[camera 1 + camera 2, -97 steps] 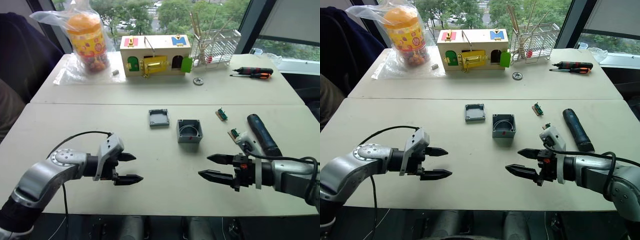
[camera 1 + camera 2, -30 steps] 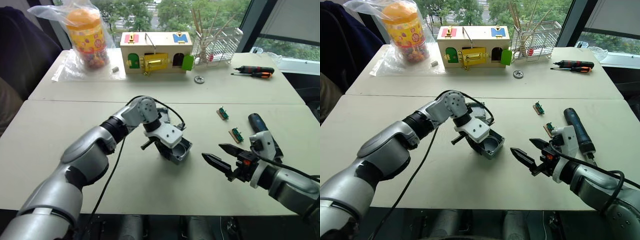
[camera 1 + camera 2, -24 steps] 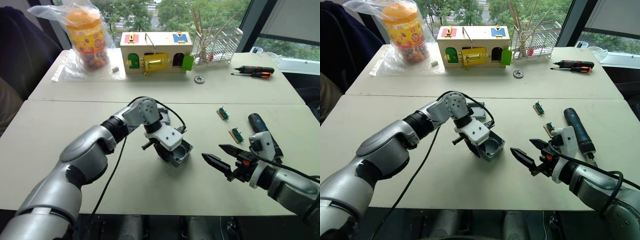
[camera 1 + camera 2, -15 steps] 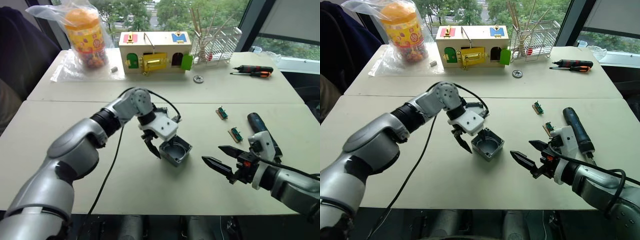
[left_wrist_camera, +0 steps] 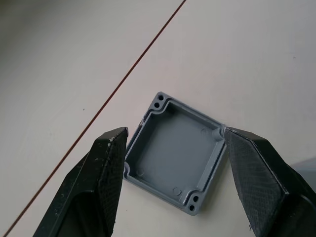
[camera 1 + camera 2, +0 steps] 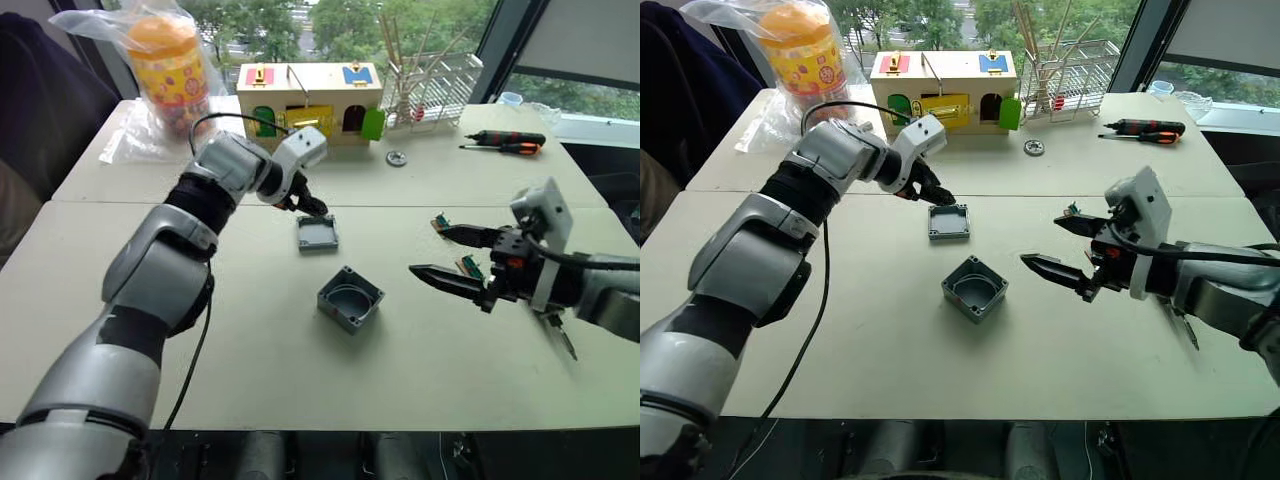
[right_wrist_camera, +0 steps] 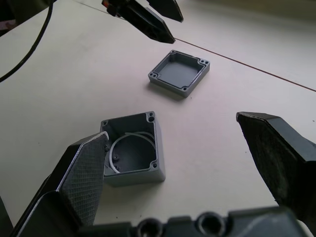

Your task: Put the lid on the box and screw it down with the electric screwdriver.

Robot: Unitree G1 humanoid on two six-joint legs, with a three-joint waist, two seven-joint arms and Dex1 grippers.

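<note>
Far left, back of the table point(image 6: 120, 300): orange-lidded jar in a plastic bag point(image 6: 170, 65), wooden lock box point(image 6: 310, 100) with coloured doors beside it.

Left gripper point(image 6: 308, 207) reaches out over the table's seam, fingers spread, hovering well above the lid point(image 6: 317, 233). Not touching as far as I can tell. Wrist view has the lid point(image 5: 175, 160) framed between both fingers point(image 5: 106, 168), hollow side up, corner screw holes visible.

Lid lies flat on the table, just short of the seam, near the centre.

The box point(image 6: 350, 298) sits nearer than the lid and slightly right, apart from it, open top up, turned diagonal to the table edge. A pale ring shows inside it point(image 7: 133, 153).

Right gripper point(image 6: 445, 252) is off to the box's right, held above the table, jaws wide open, holding nothing, pointing toward the box.

Small green parts point(image 6: 441, 222) lie behind the right gripper. Hand screwdrivers point(image 6: 505, 144) at far right back, wire rack point(image 6: 440, 85) beside the lock box. Electric screwdriver: only a thin metal bit point(image 6: 562, 335) peeks out behind the right arm, body hidden.
</note>
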